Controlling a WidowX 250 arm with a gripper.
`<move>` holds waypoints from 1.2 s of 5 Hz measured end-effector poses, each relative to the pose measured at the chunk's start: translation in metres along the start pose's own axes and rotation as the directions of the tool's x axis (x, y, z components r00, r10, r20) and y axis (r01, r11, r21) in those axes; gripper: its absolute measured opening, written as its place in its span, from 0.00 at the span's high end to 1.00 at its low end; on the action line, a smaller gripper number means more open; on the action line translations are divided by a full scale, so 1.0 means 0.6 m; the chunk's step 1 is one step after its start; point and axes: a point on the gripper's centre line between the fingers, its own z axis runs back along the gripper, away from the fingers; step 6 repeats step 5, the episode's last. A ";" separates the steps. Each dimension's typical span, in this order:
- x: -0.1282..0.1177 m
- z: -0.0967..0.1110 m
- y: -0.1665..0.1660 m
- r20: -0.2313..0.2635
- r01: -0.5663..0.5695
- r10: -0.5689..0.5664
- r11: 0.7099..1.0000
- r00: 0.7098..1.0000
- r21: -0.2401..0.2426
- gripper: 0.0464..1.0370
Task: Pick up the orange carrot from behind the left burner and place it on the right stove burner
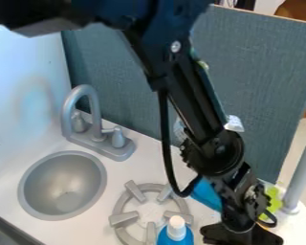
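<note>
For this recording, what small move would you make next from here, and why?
I would probably ease the gripper a little toward the blue bottle with the white cap. The bottle stands upright by the gray burner, and the gripper hangs low to its right in the picture, with a visible gap between them.

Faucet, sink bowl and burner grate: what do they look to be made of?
Faucet: probably grey-painted plastic, judging by its soft, even sheen. Sink bowl: smooth grey, blurry highlight at the bottom; metal or coated plastic, can't tell. Burner grate: matt grey with chunky blunt bars, likely molded plastic.
</note>
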 end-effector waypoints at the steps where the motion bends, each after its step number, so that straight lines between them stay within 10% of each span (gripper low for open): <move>1: 0.002 -0.014 0.007 0.000 0.019 -0.019 0.999 1.000 0.029 0.48; 3: -0.006 -0.015 0.016 -0.031 0.086 -0.084 0.995 0.996 0.042 0.02; 5: 0.031 0.160 0.036 0.086 0.161 -0.159 0.987 0.984 -0.014 0.03; 6: 0.031 0.160 0.036 0.086 0.161 -0.159 0.987 0.984 -0.014 0.03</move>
